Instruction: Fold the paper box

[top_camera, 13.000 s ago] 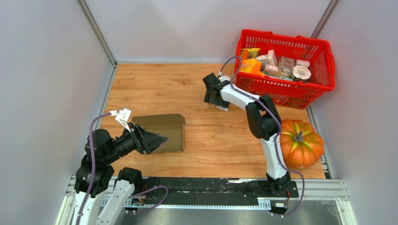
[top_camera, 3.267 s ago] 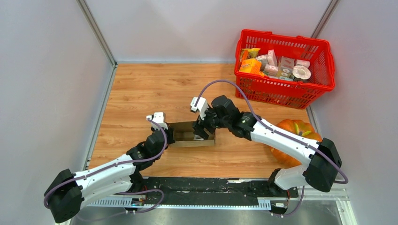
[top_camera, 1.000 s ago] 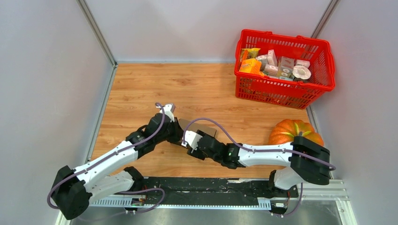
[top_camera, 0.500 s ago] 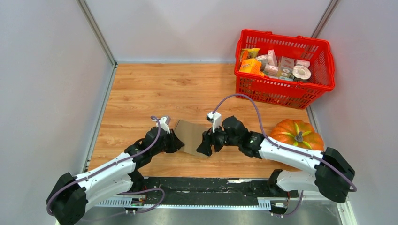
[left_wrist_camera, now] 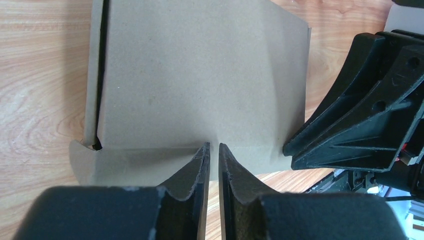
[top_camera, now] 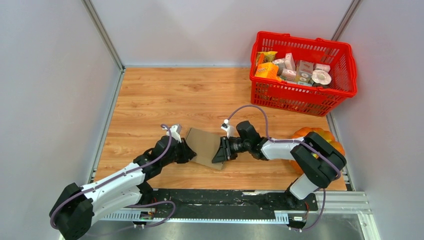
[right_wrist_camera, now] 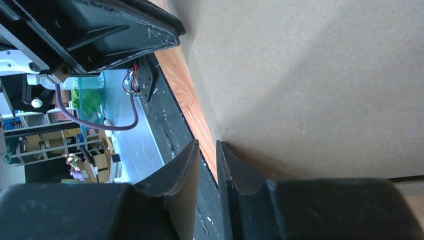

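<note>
The paper box (top_camera: 204,146) is a brown cardboard box with its lid folded over, standing on the wooden table between my two arms. My left gripper (top_camera: 187,151) is at its left edge. In the left wrist view the left gripper (left_wrist_camera: 214,146) is shut to a thin slit, its tips touching the box's (left_wrist_camera: 200,75) near flap. My right gripper (top_camera: 218,154) is at the box's right edge. In the right wrist view the right gripper (right_wrist_camera: 207,144) is nearly shut. Only table and rail show through its slit, and the cardboard (right_wrist_camera: 310,75) lies against the outside of one finger.
A red basket (top_camera: 350,65) full of small packages stands at the back right. An orange pumpkin (top_camera: 304,134) sits at the right, partly behind my right arm. Grey walls close in both sides, and a black rail (top_camera: 225,197) runs along the near edge.
The right gripper's jaws have closed from wide to a narrow slit, and its arm has moved over to the box. The box's lid has been folded over. The left arm has come down.
</note>
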`<state>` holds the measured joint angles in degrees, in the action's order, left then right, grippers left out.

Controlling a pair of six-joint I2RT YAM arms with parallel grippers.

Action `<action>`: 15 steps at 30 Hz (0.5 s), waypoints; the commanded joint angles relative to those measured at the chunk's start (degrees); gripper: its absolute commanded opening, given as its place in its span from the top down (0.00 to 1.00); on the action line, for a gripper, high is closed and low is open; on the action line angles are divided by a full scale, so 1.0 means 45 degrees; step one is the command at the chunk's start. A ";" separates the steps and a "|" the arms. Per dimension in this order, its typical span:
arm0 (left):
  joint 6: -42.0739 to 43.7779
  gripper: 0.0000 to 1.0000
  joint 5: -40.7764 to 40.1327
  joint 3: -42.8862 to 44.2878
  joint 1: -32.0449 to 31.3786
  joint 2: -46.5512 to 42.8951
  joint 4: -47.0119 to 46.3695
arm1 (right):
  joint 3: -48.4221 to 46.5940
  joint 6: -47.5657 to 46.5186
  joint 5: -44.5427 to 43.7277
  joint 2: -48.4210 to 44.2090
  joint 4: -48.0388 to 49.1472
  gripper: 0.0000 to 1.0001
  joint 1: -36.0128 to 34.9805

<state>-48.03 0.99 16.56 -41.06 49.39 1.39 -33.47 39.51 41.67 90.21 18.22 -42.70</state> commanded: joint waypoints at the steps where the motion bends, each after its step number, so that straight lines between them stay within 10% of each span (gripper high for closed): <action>1: 0.0360 0.80 -0.0027 0.0460 0.0042 -0.0329 0.0587 | 0.0368 0.0108 0.0252 0.0245 0.0972 0.75 0.0113; 15: 0.0734 0.75 -0.0729 0.0776 0.0960 0.0997 0.0143 | 0.1169 0.0225 0.0876 0.0792 0.1694 0.75 0.1284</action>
<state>-44.66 -1.26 22.92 -38.37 51.33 4.67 -29.58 40.69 44.77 92.84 23.51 -38.83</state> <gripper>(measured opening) 0.264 0.254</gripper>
